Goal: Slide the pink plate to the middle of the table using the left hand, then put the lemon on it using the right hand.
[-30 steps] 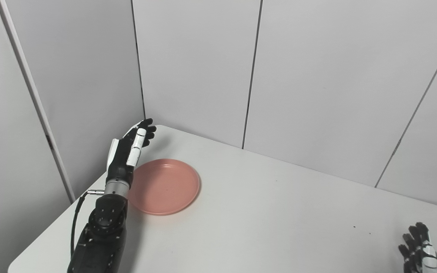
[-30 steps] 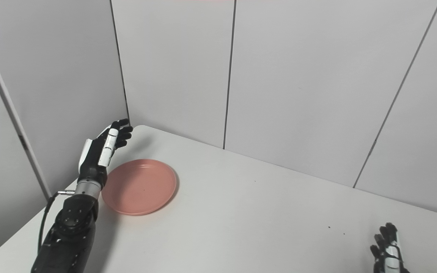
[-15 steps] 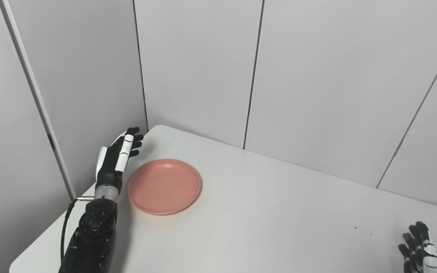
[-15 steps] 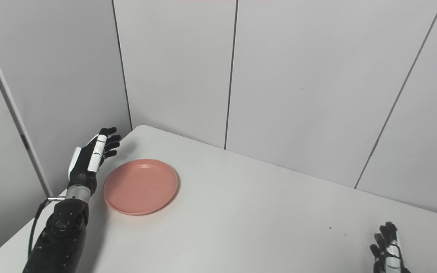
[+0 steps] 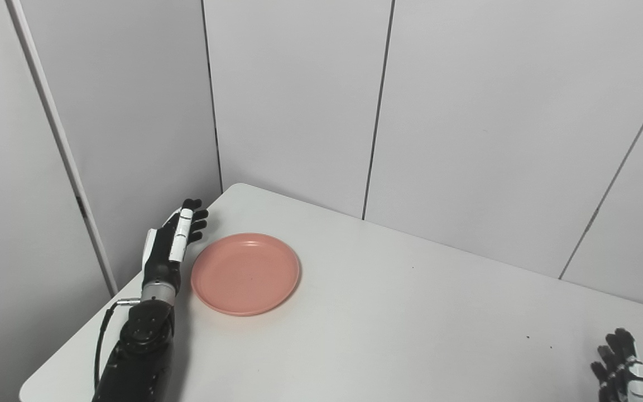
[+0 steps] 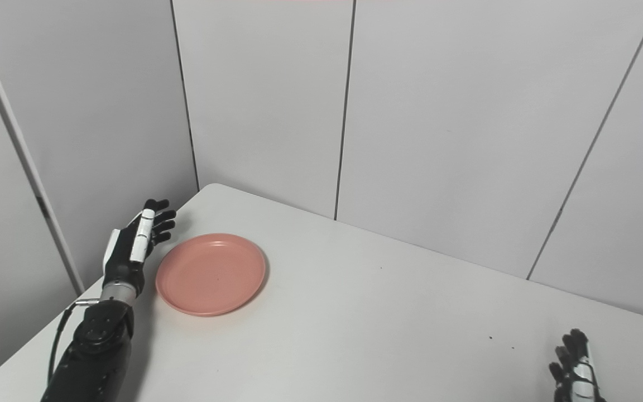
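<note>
Right now, operator, your read of the scene:

Plate: the pink plate [image 5: 245, 273] lies flat near the table's [image 5: 388, 335] far left corner, well apart from the middle.

Left hand: your left hand [image 5: 172, 245] stands edge-on just beside the plate's left rim, fingers stretched out and a little apart, holding nothing. Whether it touches the rim — you cannot tell from either view.

Key relation: the plate lies directly to the right of that hand, and the table's middle lies further right and nearer you. The hand is thus on the outer side of the plate, which looks like the proper side for pushing it inward.

Right hand: your right hand [image 5: 623, 368] sits low at the bottom right edge, well apart from the plate and only partly in view; its fingers seem extended, with nothing seen in them.

Lemon: not visible in either view.

Step in hand: probably the start of the slide — the left hand is much the nearer.
</note>
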